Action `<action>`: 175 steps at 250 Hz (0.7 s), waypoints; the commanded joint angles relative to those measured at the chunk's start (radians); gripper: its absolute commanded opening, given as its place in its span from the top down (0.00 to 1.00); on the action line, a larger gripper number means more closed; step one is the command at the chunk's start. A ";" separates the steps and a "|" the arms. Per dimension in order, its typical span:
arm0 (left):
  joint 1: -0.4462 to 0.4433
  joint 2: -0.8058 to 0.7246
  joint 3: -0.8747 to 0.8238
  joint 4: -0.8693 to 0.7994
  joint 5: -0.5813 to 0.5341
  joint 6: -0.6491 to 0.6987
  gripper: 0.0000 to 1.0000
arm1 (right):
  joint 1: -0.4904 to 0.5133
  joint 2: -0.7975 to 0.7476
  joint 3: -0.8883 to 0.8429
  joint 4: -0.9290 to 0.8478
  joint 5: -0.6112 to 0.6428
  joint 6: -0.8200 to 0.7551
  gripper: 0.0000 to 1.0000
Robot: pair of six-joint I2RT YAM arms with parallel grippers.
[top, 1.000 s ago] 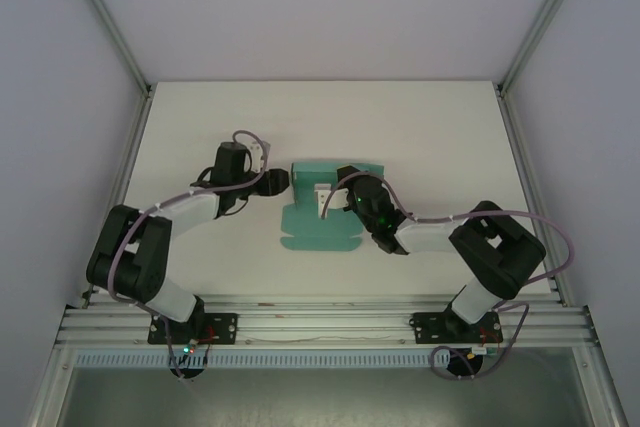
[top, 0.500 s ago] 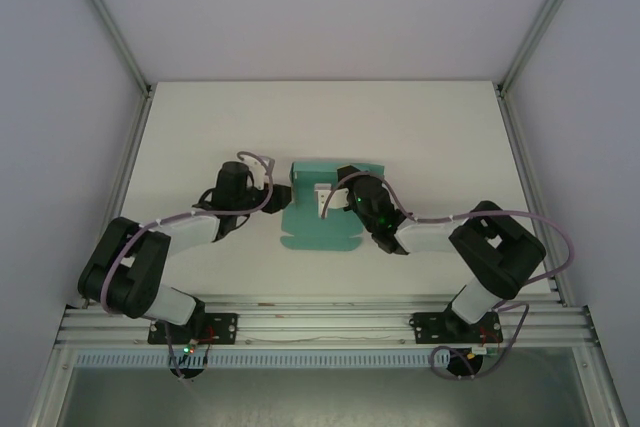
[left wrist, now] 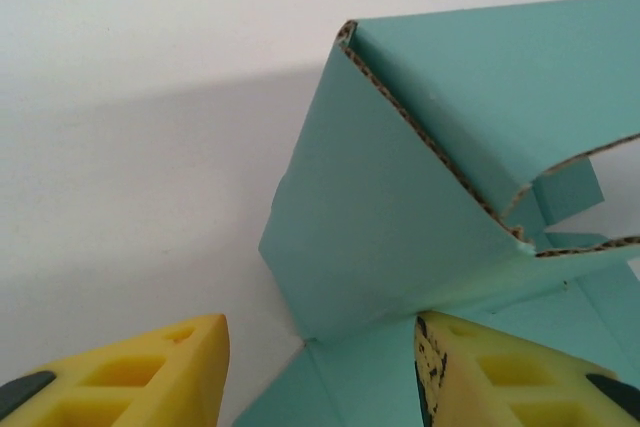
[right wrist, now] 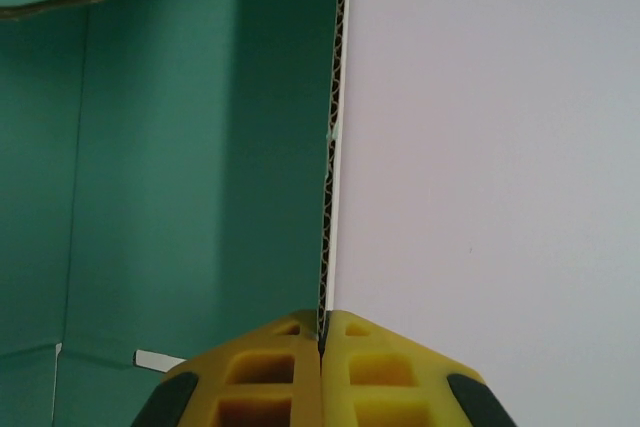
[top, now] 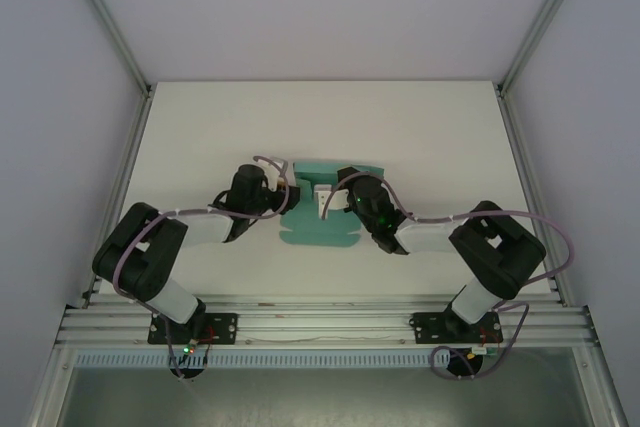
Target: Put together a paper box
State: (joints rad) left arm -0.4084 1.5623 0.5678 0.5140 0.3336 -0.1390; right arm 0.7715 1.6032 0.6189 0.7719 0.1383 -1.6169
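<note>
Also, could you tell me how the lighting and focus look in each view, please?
Top external: soft, even light, no glare, the paper box sharp. Left wrist: its raised flap throws a soft grey shadow on the table to its left. Right wrist: the box's corrugated edge is crisp, while its teal face sits in shade.

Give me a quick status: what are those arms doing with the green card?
Left fingers open, at a raised flap. Right fingers shut on the edge of the paper box. Nothing seen in the way.
</note>
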 commanded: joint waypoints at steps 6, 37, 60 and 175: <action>-0.024 0.026 0.022 0.083 -0.069 0.054 0.48 | 0.006 0.014 0.023 -0.057 -0.027 0.002 1.00; -0.030 0.057 0.029 0.112 -0.050 0.062 0.48 | 0.006 0.039 0.033 -0.051 0.002 -0.010 1.00; -0.030 0.066 0.021 0.126 -0.037 0.052 0.47 | 0.006 0.046 0.038 -0.052 0.013 -0.012 1.00; -0.031 0.174 0.100 0.222 -0.087 0.015 0.57 | 0.012 0.054 0.058 -0.127 -0.009 0.011 1.00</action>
State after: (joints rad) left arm -0.4324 1.6985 0.6106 0.6598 0.2710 -0.1070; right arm 0.7715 1.6321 0.6548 0.7219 0.1497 -1.6161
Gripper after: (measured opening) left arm 0.436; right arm 0.049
